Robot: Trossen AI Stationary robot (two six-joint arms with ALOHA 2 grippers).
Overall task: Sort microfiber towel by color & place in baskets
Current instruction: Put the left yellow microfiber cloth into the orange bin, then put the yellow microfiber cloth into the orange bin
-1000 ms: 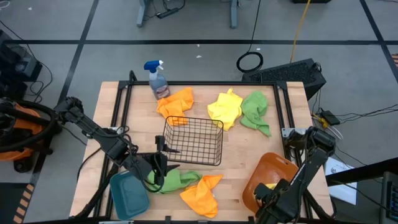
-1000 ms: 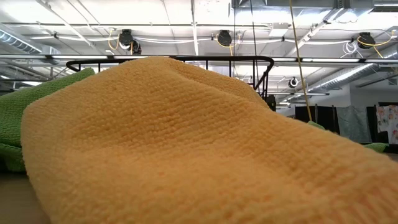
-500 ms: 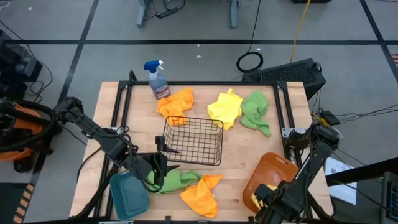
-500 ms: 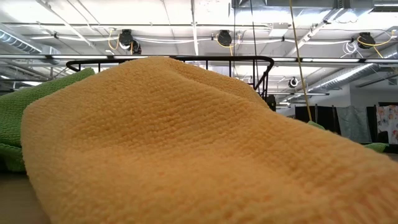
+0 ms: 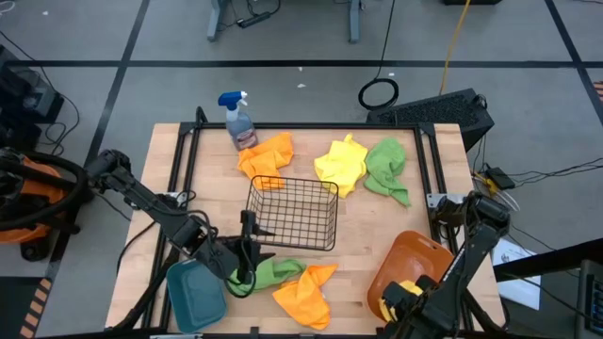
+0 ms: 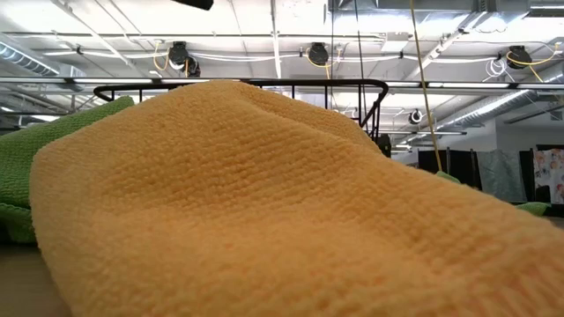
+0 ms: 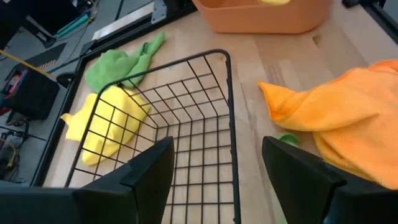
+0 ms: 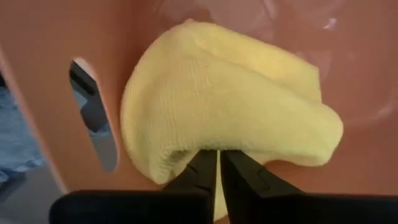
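- Two fingers of the right gripper (image 8: 217, 167) pinch a yellow towel (image 8: 230, 99) inside the orange tub (image 8: 56, 31) (towel just ahead).
- Left gripper (image 7: 217, 180), fingers apart, hovers at the wire basket (image 7: 186, 124).

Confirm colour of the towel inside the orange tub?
Yellow towel in the orange tub; clearest in the right wrist view.

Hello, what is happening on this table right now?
A two-armed robot is sorting coloured towels into baskets. The right gripper is inside the orange tub, its fingers pinched together at a yellow towel lying there. The left gripper is open beside the black wire basket, above a green towel next to the teal tub. Orange, yellow and green towels lie on the table near a spray bottle.
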